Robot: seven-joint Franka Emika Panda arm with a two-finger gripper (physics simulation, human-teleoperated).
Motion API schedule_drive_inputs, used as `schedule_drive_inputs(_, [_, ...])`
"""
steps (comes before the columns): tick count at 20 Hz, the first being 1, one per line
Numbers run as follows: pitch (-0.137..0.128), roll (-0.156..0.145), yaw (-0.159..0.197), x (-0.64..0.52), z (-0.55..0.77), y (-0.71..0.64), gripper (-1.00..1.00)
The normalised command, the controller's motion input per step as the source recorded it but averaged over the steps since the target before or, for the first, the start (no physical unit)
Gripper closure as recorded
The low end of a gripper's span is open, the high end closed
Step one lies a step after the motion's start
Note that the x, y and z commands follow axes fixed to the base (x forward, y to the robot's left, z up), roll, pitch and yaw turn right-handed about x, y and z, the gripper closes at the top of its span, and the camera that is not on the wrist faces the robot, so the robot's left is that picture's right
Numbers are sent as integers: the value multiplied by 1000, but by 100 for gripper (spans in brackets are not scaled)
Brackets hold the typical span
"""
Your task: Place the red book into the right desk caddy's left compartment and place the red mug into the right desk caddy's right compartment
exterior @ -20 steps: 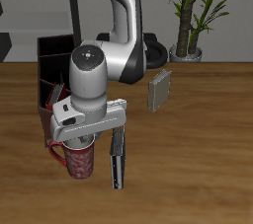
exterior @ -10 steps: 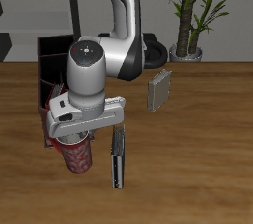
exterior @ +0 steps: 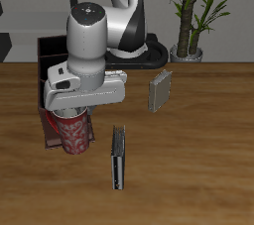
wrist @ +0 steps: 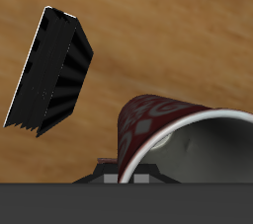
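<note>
My gripper [exterior: 73, 116] is shut on the red mug [exterior: 71, 136], a red mug with a white pattern, held above the table. The mug hangs at the near end of the right desk caddy [exterior: 44, 66], a long dark maroon box that the arm partly covers. Whether the mug is over a compartment or just beside the caddy cannot be told. The wrist view shows the mug's pale inside and rim [wrist: 188, 137] close up. The red book is hidden.
A black book with a pale edge [exterior: 118, 158] lies on the wood beside the mug, nearer the front edge; the wrist view also shows this black book [wrist: 54, 70]. A grey book [exterior: 159, 92] stands farther back. A potted plant [exterior: 189, 31] is at the back.
The gripper has risen and moved back toward the caddy with the mug in it. The black book and the grey book have stayed put.
</note>
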Motion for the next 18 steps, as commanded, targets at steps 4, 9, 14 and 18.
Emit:
schedule_drive_inputs(4, [-85, -31, -49, -231, 803, -48, 100])
schedule_drive_inputs(9, [-67, -14, -17, -308, 575, 14, 100])
schedule_drive_inputs(14, [-19, -36, -42, -297, 365, 2, 100])
schedule_drive_inputs(18, [-10, -2, -36, -275, 187, -42, 100])
